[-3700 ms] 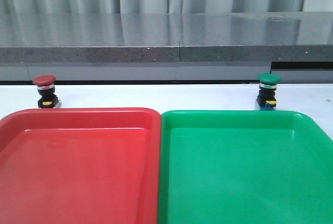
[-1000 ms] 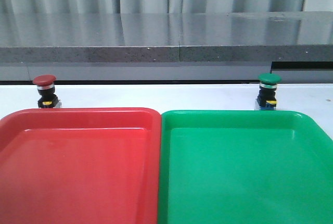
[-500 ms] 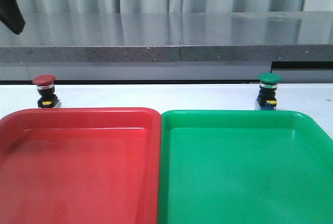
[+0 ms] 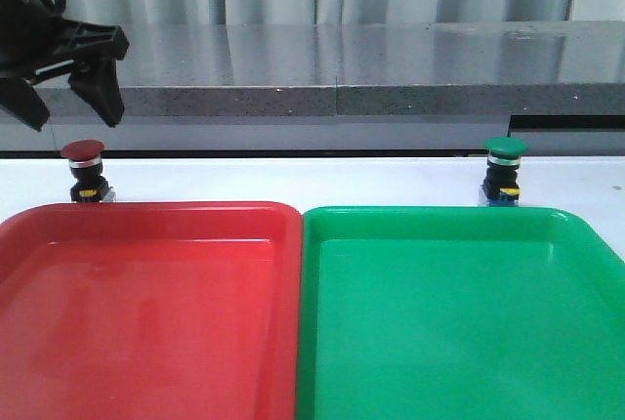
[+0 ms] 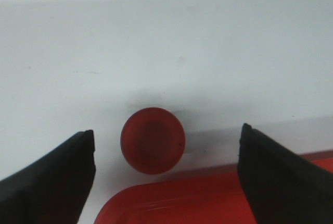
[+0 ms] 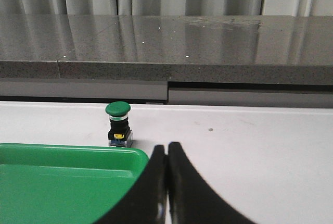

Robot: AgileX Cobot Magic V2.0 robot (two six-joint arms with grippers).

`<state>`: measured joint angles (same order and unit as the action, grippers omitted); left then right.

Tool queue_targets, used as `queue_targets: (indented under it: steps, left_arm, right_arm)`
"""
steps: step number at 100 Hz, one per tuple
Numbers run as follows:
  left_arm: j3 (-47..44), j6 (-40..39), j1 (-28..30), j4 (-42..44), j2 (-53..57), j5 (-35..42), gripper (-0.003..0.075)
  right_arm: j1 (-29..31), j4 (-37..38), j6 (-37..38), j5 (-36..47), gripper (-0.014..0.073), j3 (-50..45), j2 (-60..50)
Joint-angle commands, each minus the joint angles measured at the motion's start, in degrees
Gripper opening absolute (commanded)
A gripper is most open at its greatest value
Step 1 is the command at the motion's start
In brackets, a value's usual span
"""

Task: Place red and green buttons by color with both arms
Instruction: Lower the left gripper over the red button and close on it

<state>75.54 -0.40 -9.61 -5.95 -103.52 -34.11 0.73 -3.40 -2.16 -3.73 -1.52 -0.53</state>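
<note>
The red button [image 4: 83,166] stands upright on the white surface [image 4: 293,181], just behind the far left corner of the red tray [image 4: 146,303]. It is not in the tray yet. Its round red cap is on top and its black body goes straight down, so its long way runs up and down. The left end effector [image 4: 70,98] hangs in the air right above it, close but not touching. Its two black fingers [image 5: 49,177] are spread wide apart and hold nothing. In the left wrist view the red cap [image 5: 152,139] sits between the two fingers, a bit nearer to one of them than to the other. So the button lies straight below the left end effector, and I think the next move is to go down and close around the cap or the neck under it. A small slide sideways may help to put the button in the middle first. The green button [image 4: 505,171] stands upright too, on the same surface, just behind the far edge of the green tray [image 4: 459,313], toward its right side. It is also still outside its tray. The right end effector [image 6: 167,182] does not show in the front view. In its own wrist view its fingers are pressed together, with nothing between them. The green button [image 6: 118,124] lies ahead of it and off to one side, well apart. The left arm is much nearer to its button than the right arm is.
</note>
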Motion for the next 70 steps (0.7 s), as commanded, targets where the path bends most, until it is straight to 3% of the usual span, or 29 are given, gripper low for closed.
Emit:
queue_targets:
  steps: [1, 44, 70]
  left_arm:
    - [2.43, -0.17, -0.32, -0.15, 0.63, 2.59, 0.0533]
    - [2.43, -0.17, -0.32, -0.15, -2.85, 4.1, 0.0523]
    - [2.43, -0.17, -0.32, -0.15, -2.85, 5.1, 0.0346]
  right_arm:
    - [0.44, 0.07, -0.19, 4.08, -0.0067, 0.77, -0.93]
    - [0.44, 0.07, -0.19, 4.08, -0.0067, 0.77, -0.93]
    - [0.44, 0.07, -0.19, 4.08, -0.0067, 0.77, -0.93]
